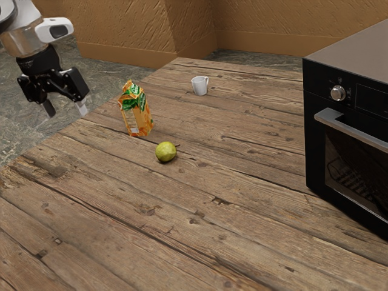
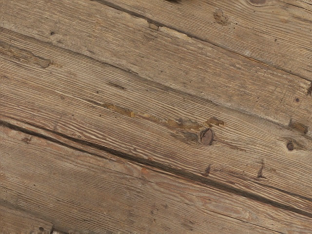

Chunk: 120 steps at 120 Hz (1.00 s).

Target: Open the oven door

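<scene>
Brown textured walls (image 1: 121, 27) and a grey floor (image 1: 27, 115) stand behind the plank counter (image 1: 121, 200), whose knots and dark seams run through the wrist view. From the exterior view's left, the fingers (image 1: 82, 108) hang spread apart with nothing between them, then come an upright orange-and-green carton (image 1: 136, 110), a yellow-green fruit (image 1: 165, 153) near its foot and a white mug (image 1: 199, 86) farther back. At the exterior view's right, the black oven (image 1: 314, 133) has its oven door (image 1: 357, 173) closed beneath the knob (image 1: 337, 93), a metal handle (image 1: 351, 128) across its upper part.
</scene>
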Each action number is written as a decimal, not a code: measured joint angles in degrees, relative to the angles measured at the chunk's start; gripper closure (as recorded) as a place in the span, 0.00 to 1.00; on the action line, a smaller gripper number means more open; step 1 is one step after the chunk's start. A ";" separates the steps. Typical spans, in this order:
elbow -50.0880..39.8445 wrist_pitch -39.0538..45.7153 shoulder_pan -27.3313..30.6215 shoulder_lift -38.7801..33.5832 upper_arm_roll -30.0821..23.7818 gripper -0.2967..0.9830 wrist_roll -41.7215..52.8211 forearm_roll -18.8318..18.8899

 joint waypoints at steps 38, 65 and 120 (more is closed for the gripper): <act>8.70 3.70 -4.31 -10.71 -23.40 0.25 5.82 13.58; 8.08 20.84 -26.56 2.09 -40.69 0.25 20.29 26.95; -5.36 26.32 -16.20 -0.31 -36.49 0.25 50.92 7.27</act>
